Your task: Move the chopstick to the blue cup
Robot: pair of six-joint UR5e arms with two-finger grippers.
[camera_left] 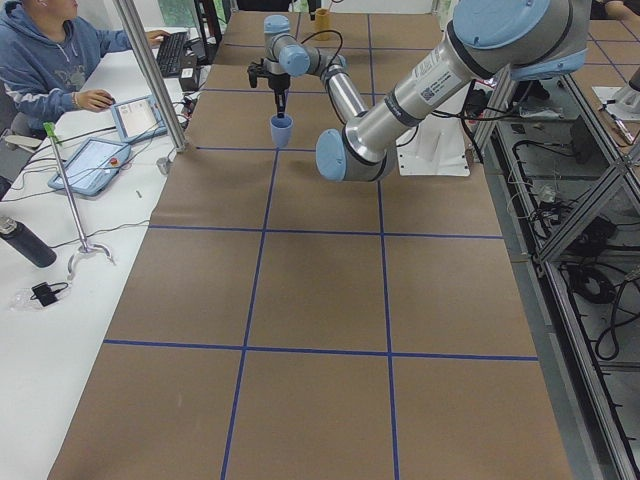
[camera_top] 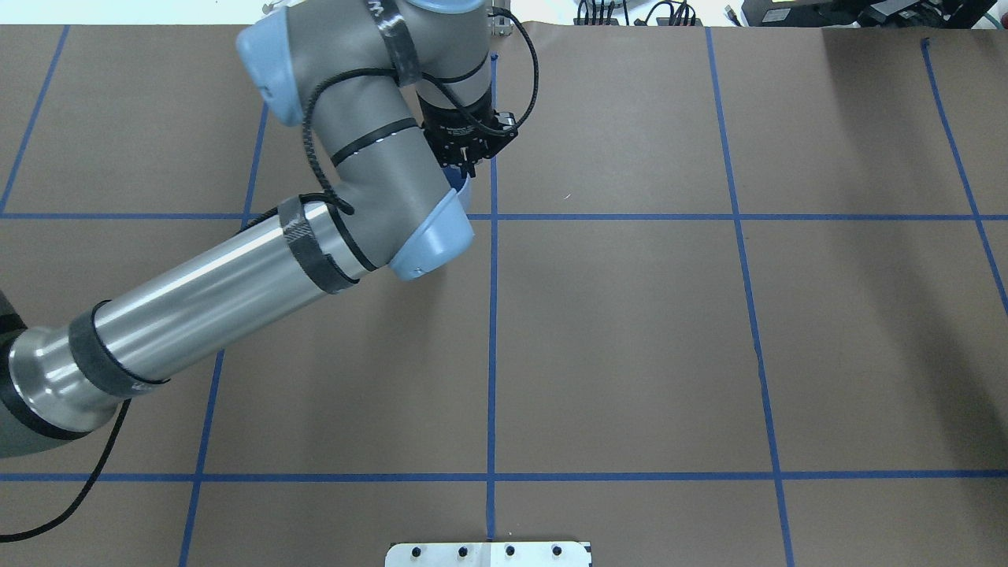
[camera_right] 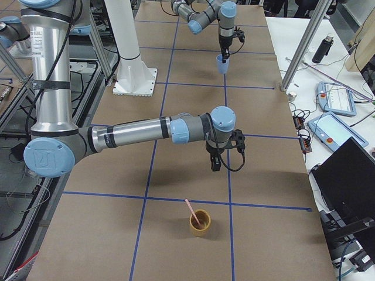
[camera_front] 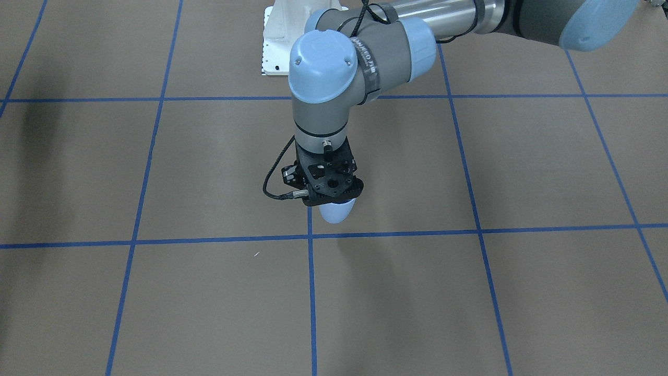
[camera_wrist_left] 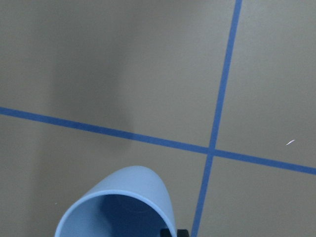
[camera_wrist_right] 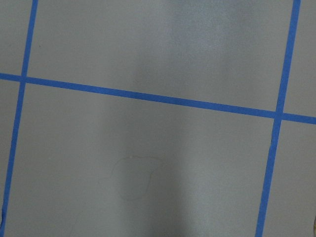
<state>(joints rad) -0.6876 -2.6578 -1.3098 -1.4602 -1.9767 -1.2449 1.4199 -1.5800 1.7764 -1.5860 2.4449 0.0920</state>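
Note:
The blue cup hangs under my left gripper, near a crossing of blue tape lines at the far middle of the table. The gripper looks shut on the cup's rim. The left wrist view shows the cup close below the camera, its dark blue inside empty. One pale pink chopstick stands tilted in a yellow-brown cup near the right end of the table. My right gripper points down above the table, a short way from that cup; I cannot tell whether it is open or shut.
Brown paper with a blue tape grid covers the table. The white arm base plate is on the robot's side. Beyond the far edge are a metal post, tablets and a seated person.

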